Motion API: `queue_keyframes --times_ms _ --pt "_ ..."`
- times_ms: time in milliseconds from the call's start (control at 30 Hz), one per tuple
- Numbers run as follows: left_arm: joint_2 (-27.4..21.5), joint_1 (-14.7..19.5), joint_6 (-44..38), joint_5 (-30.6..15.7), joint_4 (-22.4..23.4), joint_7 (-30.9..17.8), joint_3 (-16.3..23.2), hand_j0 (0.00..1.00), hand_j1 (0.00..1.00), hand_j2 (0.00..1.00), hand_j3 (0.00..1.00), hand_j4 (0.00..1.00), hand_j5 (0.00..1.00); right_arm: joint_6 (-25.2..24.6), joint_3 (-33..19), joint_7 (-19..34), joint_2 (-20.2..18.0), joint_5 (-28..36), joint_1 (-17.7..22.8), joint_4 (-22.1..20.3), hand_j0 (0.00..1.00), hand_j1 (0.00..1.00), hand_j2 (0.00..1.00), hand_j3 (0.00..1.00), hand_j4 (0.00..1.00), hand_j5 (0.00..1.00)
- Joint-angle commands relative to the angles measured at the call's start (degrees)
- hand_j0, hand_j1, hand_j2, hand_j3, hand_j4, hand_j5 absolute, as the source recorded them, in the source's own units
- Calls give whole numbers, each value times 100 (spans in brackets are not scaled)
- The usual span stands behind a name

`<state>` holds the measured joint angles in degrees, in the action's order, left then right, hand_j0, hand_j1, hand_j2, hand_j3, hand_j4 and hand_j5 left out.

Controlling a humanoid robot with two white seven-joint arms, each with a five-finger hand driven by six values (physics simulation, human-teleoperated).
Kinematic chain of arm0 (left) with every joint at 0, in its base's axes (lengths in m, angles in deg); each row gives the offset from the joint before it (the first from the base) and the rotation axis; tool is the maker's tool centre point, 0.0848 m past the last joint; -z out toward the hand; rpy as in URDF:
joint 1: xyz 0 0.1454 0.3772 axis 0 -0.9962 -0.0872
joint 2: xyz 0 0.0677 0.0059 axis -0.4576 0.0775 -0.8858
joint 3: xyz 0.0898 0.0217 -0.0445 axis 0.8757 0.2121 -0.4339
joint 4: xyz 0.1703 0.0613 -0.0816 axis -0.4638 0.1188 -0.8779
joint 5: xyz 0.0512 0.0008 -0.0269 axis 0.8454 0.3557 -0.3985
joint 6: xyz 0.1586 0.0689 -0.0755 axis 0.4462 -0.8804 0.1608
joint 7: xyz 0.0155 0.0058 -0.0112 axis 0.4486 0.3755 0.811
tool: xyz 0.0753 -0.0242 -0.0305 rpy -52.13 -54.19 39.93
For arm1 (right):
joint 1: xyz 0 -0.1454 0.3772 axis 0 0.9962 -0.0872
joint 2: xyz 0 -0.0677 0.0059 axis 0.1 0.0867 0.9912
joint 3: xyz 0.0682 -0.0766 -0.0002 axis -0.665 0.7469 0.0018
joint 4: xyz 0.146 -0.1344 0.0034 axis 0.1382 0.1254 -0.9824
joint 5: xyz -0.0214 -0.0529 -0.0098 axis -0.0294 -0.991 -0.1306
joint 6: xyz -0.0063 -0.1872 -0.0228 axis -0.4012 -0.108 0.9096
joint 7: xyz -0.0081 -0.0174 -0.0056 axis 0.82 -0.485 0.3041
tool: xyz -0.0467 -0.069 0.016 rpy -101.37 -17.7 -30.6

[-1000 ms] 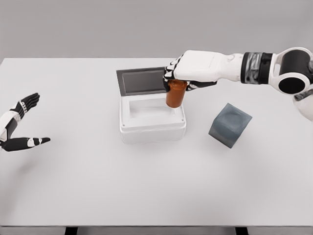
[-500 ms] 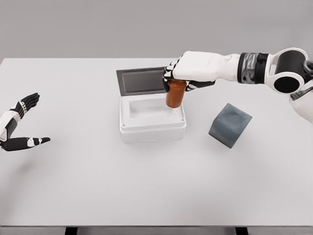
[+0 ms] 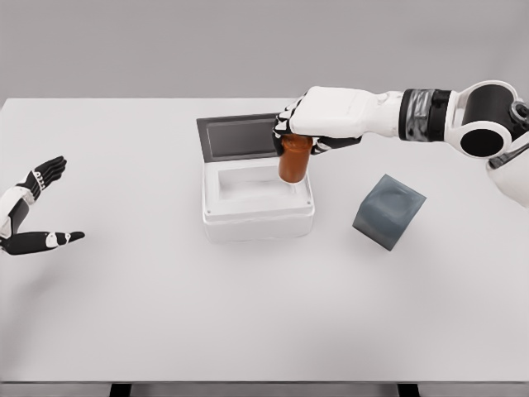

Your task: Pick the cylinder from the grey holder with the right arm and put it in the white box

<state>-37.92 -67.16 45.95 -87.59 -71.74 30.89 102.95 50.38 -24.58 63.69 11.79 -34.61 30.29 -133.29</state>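
1. Gripping the cylinder (image 3: 295, 160) by its top, the right hand (image 3: 318, 122) has its fingers wrapped around the upper end, just right of the frame's centre.
2. Orange-brown and upright, the cylinder hangs over the right part of the white box (image 3: 258, 198); its lower end overlaps the box's opening, but whether it touches the floor inside I cannot tell.
3. A dark lid (image 3: 240, 136) stands open behind the box, toward the upper middle of the frame.
4. Tilted on one edge, the grey holder (image 3: 388, 211) sits empty at the right of the frame, apart from the box.
5. At the far left edge the left hand (image 3: 33, 215) rests above the table (image 3: 165, 314), fingers spread and holding nothing.
6. Handling, as a judgement: the cylinder looks rigid and smooth-sided, probably light, so it may slip if the grasp loosens too early.
7. Taking it high on the body, as now, leaves the lower part free to enter the box without the fingers meeting the rim.
8. Being tall for its width, it could tip against the box wall when released.
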Motion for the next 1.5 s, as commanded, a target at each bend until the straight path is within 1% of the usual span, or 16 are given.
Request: queue_keyframes --times_ms 0,167,267,333,400,467,533,667,733,833,900,967,1133,1300,1367,1467 --pt "-8 0 -2 -28 -2 1 -1 100 100 100 100 100 100 0 -4 -4 -3 -175 0 -41 96 96 96 96 96 96" --pt "-8 0 -2 -28 -2 1 -1 100 100 100 100 100 100 -17 -66 -4 -55 -272 0 -156 100 100 100 100 100 100" --pt "-8 0 -2 -28 -2 1 -1 100 100 100 100 100 100 -17 -110 -4 -125 -272 -18 -481 100 100 100 100 100 100" --pt "-8 0 -2 -28 -2 1 -1 100 100 100 100 100 100 0 -312 -4 -292 -264 26 -709 100 100 100 100 100 100" --pt "-17 9 -2 25 -2 1 -9 100 100 100 100 100 100 79 -681 -4 -723 -237 97 -938 100 100 100 100 100 100" --pt "-429 26 -2 34 -10 10 17 100 100 100 100 100 100 308 -927 -4 -1057 -185 351 -973 100 100 100 100 100 100" --pt "-448 158 -2 16 -98 1 70 100 100 100 100 100 100 589 -1524 -4 -1312 -185 782 -973 100 100 100 100 100 100" --pt "-404 623 -2 -1 -292 1 87 100 100 100 100 100 100 925 -2824 -4 -1444 -176 1853 -964 100 100 100 100 100 100" --pt "-193 949 -2 -10 -423 1 105 100 100 100 100 100 100 925 -3203 -4 -1444 -176 2153 -903 100 100 100 100 100 100" --pt "378 1555 -100 25 -424 -438 236 100 100 100 100 100 100 925 -3239 -4 -1549 -176 2285 -710 100 100 100 100 100 100" --pt "598 1898 -425 25 -362 -544 438 100 100 100 100 100 100 925 -3230 -4 -1585 -176 2303 -701 100 100 100 100 100 100" --pt "853 2364 -908 16 -195 -544 878 100 100 100 100 100 100 925 -3221 -4 -1585 -185 2470 -710 100 100 100 100 100 100" --pt "1679 2970 -1286 183 630 -544 1379 100 100 100 100 100 100 925 -3230 -4 -1409 -185 2716 -710 100 100 100 100 100 100" --pt "2101 3638 -1366 253 1562 -561 1968 100 100 100 100 100 100 925 -3230 -4 -1400 -185 2707 -718 100 100 100 100 100 100" --pt "2136 3841 -1366 236 1756 -632 2161 100 100 100 100 100 100 925 -3239 -4 -1400 -185 2716 -762 100 100 100 100 100 100" --pt "2233 3902 -1357 245 1835 -641 2284 100 100 100 100 100 100 925 -3239 -4 -1400 -185 2716 -771 100 100 100 100 100 100"
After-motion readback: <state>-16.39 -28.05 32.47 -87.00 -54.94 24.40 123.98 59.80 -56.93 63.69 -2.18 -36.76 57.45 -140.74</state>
